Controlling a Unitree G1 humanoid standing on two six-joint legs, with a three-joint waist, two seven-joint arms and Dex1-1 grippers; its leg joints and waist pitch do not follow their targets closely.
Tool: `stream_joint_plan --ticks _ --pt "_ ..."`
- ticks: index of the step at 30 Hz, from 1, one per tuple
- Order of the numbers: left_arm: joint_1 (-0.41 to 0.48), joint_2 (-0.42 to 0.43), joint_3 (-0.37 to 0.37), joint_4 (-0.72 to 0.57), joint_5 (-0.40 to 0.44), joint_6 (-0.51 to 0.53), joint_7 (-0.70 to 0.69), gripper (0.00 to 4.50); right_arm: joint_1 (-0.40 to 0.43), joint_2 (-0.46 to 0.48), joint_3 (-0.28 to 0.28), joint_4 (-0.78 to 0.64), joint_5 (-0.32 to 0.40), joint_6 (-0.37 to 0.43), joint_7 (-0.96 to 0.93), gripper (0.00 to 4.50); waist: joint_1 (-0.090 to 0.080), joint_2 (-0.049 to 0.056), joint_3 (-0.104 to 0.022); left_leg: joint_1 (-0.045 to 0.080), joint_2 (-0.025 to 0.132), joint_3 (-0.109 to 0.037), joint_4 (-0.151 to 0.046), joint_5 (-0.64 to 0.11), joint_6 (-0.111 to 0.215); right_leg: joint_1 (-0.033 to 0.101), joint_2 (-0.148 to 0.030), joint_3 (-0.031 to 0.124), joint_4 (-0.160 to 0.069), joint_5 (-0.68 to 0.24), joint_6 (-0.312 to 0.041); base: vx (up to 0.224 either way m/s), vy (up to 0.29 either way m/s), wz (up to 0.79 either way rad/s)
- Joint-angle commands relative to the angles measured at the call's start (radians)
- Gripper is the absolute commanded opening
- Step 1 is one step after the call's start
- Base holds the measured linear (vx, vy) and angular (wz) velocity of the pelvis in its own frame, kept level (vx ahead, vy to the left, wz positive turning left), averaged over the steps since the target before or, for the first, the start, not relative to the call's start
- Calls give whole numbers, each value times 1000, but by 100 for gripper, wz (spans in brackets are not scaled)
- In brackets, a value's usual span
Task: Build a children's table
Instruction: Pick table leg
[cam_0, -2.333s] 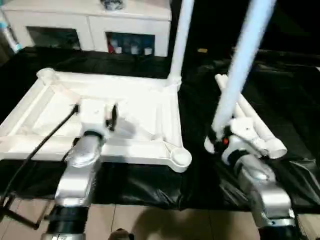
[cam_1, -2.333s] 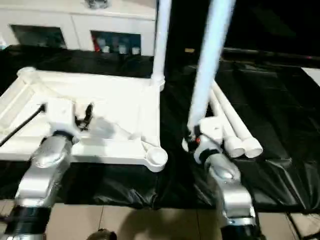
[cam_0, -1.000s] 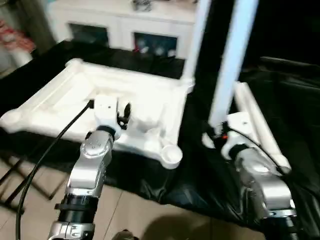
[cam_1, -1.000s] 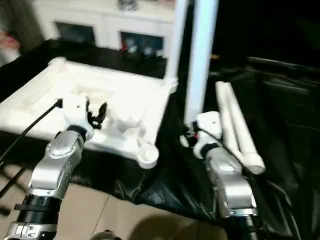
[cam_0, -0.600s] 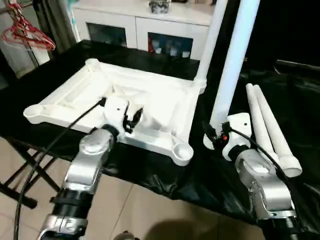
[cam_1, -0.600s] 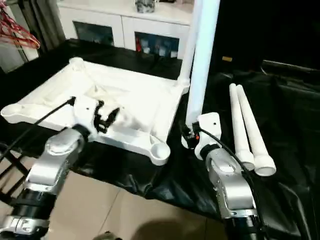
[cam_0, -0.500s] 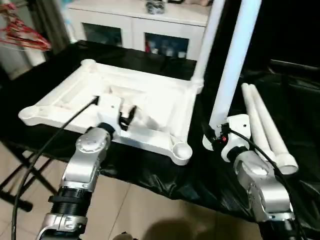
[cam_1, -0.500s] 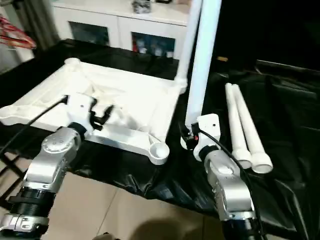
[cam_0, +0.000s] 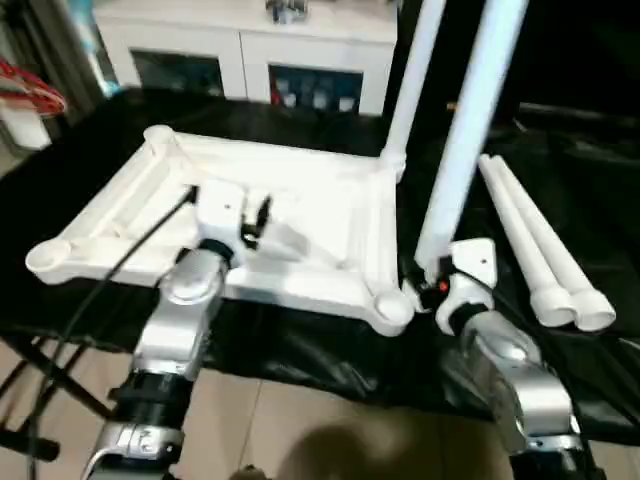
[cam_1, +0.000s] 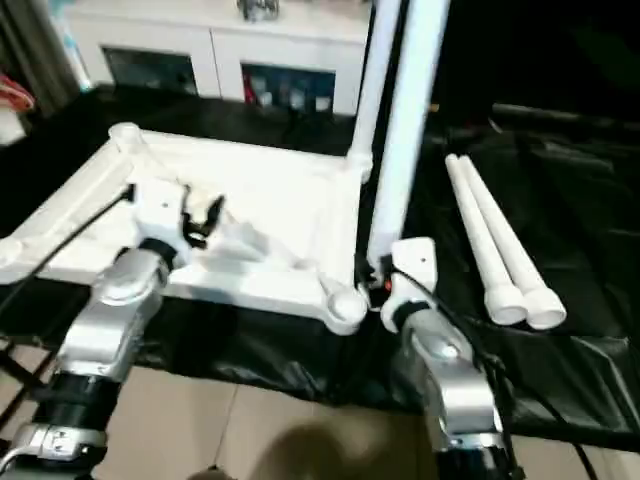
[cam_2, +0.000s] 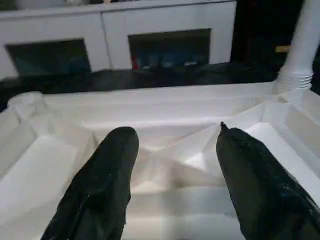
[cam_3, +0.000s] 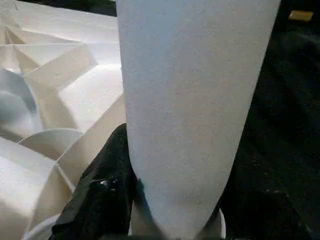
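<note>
Four legs belong to the children's table, whose top (cam_0: 300, 215) lies ribbed side up on the black-draped worktop (cam_0: 590, 180), so its corner sockets face upward. One leg (cam_0: 412, 80) already stands in the far corner socket. Two spare legs (cam_0: 535, 245) lie beside the top, on its right. The right gripper (cam_0: 432, 285) grips the fourth leg (cam_0: 470, 125) upright, fingers clenched round it, to the right of the near corner socket (cam_0: 392, 312). Spread and empty, the left gripper (cam_2: 172, 175) hovers over the ribs; whether its fingers (cam_2: 105, 185) touch is unclear.

The held leg (cam_0: 468, 130) runs past the top edge, its upper end unseen.
</note>
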Motion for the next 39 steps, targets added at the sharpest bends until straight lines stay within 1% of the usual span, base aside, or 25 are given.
stream_joint_plan --ticks 1,2,3,4,5,8,13,16,19,22,25,26,27,28,29,30,31,32,33,34,35,36,37,38,39 --pt "11 -19 -31 -29 -5 12 -9 293 -7 -20 -30 -17 10 8 -1 189 -16 2 -97 76 130 -77 -53 495 326 -20 -80 43 -39 70 -69 -19 -68 -4" --pt "29 -17 -42 -43 -6 -2 -21 293 -7 -20 -34 -15 10 8 -1 189 -5 -18 -97 35 72 -36 -22 465 322 10 -101 58 -69 177 -99 -19 -68 -4" --pt "39 -16 -43 -51 -7 -9 -22 293 -6 -20 -35 -14 10 8 -2 189 24 -44 -89 -34 -6 19 -23 282 243 62 -126 70 -76 308 -85 -41 -97 -1" --pt "42 -16 -43 -53 -7 -12 -22 293 -6 -19 -35 -14 10 8 -2 189 43 -39 -79 -25 8 24 -33 158 189 51 -142 74 -102 231 -65 -67 -98 0" --pt "56 -18 -40 -66 -15 -19 -22 293 -7 -19 -35 -15 8 9 -3 189 37 -36 -66 -17 25 30 -68 -8 76 59 -110 57 -112 -19 -40 -67 -98 0" --pt "69 -24 -34 -84 -29 -17 -38 293 -12 -20 -36 -16 9 12 -2 189 21 -20 -53 13 58 33 -103 -181 -1 37 -80 47 -129 -315 -43 -78 -46 2" --pt "83 -17 -60 -111 -28 -2 -77 293 -14 -24 -37 -15 13 8 2 189 9 -19 -42 33 67 35 -123 -333 -51 28 -84 45 -149 -461 -14 -41 -2 3" --pt "82 -15 -62 -115 -37 -3 -85 293 -14 -21 -39 -17 18 3 4 189 8 -15 -48 31 70 31 -130 -331 -59 37 -85 46 -141 -408 -19 0 0 0" --pt "76 -12 -64 -111 -42 -7 -94 293 -16 -22 -40 -16 16 3 7 189 3 -13 -44 51 70 28 -136 -449 -66 41 -85 40 -153 -501 -9 0 0 0" --pt "78 -16 -63 -122 -56 6 -116 293 -18 -25 -46 -17 21 4 13 189 -12 -10 -31 101 58 30 -133 -595 -42 50 -73 9 -197 -677 8 0 0 0" --pt "88 -16 -63 -132 -59 11 -121 293 -13 -28 -42 -24 27 18 23 189 -17 0 -31 112 63 28 -146 -597 -24 77 -74 -4 -200 -624 -9 50 15 -10" --pt "89 -16 -64 -132 -58 11 -121 293 -9 -26 -39 -28 26 17 24 189 -35 7 -28 204 91 41 -153 -666 -62 28 -33 0 -187 -522 -51 82 19 -22" --pt "90 -16 -64 -132 -59 11 -120 293 -8 -25 -38 -29 27 15 25 189 -36 4 -27 204 102 36 -164 -676 -63 33 -34 -3 -168 -466 -65 96 11 -47" --pt "90 -16 -64 -132 -59 11 -120 293 -8 -24 -38 -29 27 14 26 189 -38 -3 -25 198 105 37 -175 -680 -56 38 -36 -4 -158 -430 -75 114 13 -62" --pt "90 -16 -64 -132 -59 12 -121 293 -7 -23 -38 -30 27 13 26 189 -39 -3 -34 190 94 50 -177 -636 -47 54 -50 10 -151 -381 -110 114 13 -62" --pt "92 -16 -64 -134 -59 11 -121 293 -7 -23 -32 -30 22 9 27 189 -27 -30 -40 88 46 59 -163 -482 -2 142 -76 30 -163 -372 -118 126 10 -50" --pt "93 -16 -64 -135 -58 12 -121 293 -7 -23 -30 -30 20 9 27 189 -3 -24 -57 53 8 72 -121 -271 53 189 -108 71 -190 -448 -103 165 -14 -23" --pt "95 -15 -64 -138 -58 13 -122 293 -8 -22 -29 -29 20 10 27 189 0 -32 -64 20 0 59 -79 -135 101 218 -123 96 -194 -483 -124 165 -14 -23" --pt "98 -14 -63 -141 -59 14 -123 293 -8 -24 -26 -28 16 8 29 189 7 -29 -69 17 -3 57 -70 -90 115 220 -123 101 -194 -455 -147 179 -17 1" --pt "100 -14 -62 -143 -59 14 -123 293 -8 -28 -22 -27 12 7 30 189 4 -21 -74 5 2 49 -74 -10 137 219 -97 85 -178 -336 -181 170 3 7" --pt "104 -13 -62 -148 -57 17 -123 293 -8 -44 -3 -22 -15 -1 35 189 0 -13 -73 8 7 46 -86 26 143 209 -74 67 -168 -270 -183 170 3 7" --pt "106 -12 -63 -152 -56 19 -122 293 -7 -52 7 -21 -26 -5 37 189 -6 -11 -74 -5 0 26 -91 113 220 207 -47 10 -148 -114 -166 183 18 19" --pt "109 -10 -63 -153 -56 20 -122 293 -4 -40 -7 -21 -13 -2 29 189 -7 -5 -81 -11 -17 18 -78 159 299 221 -48 -14 -147 -41 -145 186 8 30" --pt "112 -11 -62 -153 -57 13 -122 293 -5 -28 -25 -21 9 12 24 189 -55 18 -95 174 73 -48 -88 325 368 70 -5 -28 -54 30 -133 186 8 30" --pt "115 -10 -62 -154 -57 9 -121 293 -4 -28 -29 -22 17 22 25 189 -80 17 -103 279 183 -152 -71 645 533 -62 -42 -22 16 -94 -16 161 -10 10"
